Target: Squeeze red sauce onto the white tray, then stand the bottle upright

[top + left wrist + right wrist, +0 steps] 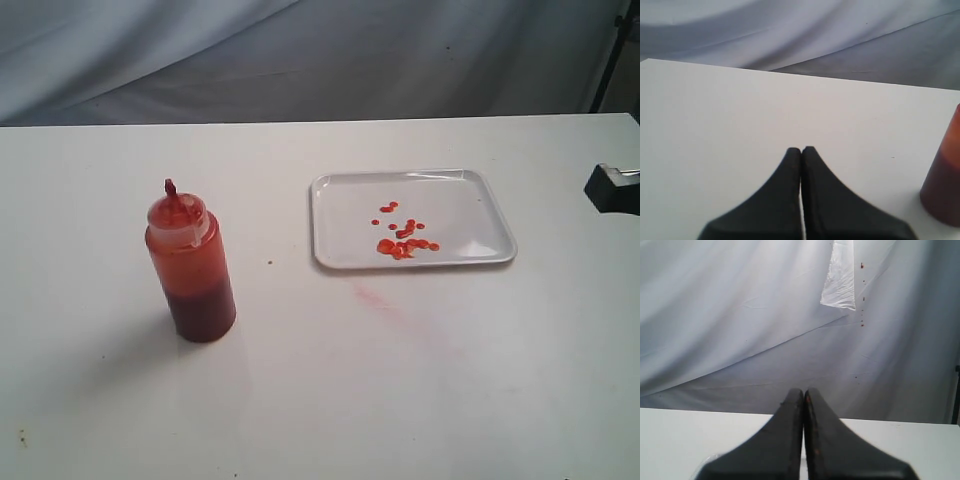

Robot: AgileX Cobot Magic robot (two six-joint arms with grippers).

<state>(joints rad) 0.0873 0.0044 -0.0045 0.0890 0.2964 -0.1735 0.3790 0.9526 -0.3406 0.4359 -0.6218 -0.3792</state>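
The bottle point(190, 268) stands upright on the white table, left of centre, nozzle up, with nothing touching it. Its dark red base point(945, 187) shows at the edge of the left wrist view. The white tray point(340, 215) lies flat to the right of the bottle. Drops and blobs of red sauce point(402, 238) sit on the tray's middle. My left gripper point(801, 149) is shut and empty, well above the table, out of the exterior view. My right gripper point(804, 390) is also shut and empty; a dark part of that arm point(612, 188) shows at the exterior view's right edge.
A faint pink smear point(378, 298) marks the table in front of the tray. A small dark speck point(269, 263) lies between bottle and tray. Grey-white cloth point(300, 50) hangs behind the table's far edge, with a dark stand point(612, 55) at the back right.
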